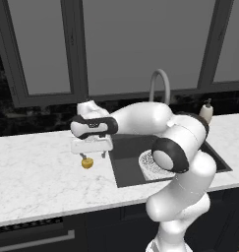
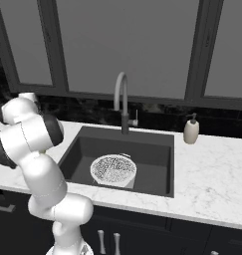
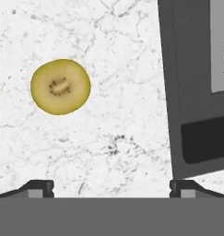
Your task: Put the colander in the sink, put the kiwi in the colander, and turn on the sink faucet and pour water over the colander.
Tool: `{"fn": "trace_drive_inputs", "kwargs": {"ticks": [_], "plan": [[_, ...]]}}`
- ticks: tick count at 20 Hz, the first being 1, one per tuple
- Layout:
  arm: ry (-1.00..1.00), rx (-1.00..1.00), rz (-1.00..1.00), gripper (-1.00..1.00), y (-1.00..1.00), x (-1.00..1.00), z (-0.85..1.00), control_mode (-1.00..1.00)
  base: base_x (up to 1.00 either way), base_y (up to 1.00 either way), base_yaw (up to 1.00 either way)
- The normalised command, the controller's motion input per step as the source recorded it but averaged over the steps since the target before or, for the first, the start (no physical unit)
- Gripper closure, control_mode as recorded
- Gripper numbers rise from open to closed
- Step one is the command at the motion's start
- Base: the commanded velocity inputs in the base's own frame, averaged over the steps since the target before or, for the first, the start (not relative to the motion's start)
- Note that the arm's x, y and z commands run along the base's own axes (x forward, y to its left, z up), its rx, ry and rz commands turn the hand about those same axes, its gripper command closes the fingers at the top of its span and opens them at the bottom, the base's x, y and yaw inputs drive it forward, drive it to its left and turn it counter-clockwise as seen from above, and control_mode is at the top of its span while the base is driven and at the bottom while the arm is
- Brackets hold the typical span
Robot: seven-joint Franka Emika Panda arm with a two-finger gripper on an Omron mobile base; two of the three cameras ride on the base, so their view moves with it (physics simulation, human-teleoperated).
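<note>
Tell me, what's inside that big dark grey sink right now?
The dark grey rectangular sink holds the round white mesh colander, which looks empty. It covers the floor beneath it. The small yellow-brown kiwi still lies on the white marble counter.

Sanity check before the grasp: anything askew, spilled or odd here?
Nothing stands out. The colander sits upright in the sink, the kiwi lies on the counter left of the basin, under the open gripper. No water runs from the sink faucet.
</note>
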Motion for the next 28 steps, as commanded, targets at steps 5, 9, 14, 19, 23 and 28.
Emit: {"fn": "trace_drive_inputs", "kwargs": {"ticks": [5,9,14,19,23,28], "plan": [[0.00,0.00,0.01,-1.00,0.27,0.00,-0.51,-1.00,0.00,0.00,0.00],[0.00,-0.02,0.00,-1.00,0.11,0.00,-0.32,-1.00,0.00,0.00,0.00],[-0.07,0.00,0.00,-1.00,0.00,0.00,-0.08,-1.00,0.00,0.00,0.00],[-0.12,0.00,0.00,-1.00,0.00,0.00,-0.03,-1.00,0.00,0.00,0.00],[-0.07,0.00,0.00,-1.00,-0.03,0.00,-0.23,-1.00,0.00,0.00,0.00],[-0.05,0.00,0.00,-1.00,-0.04,0.00,-0.22,-1.00,0.00,0.00,0.00]]}}
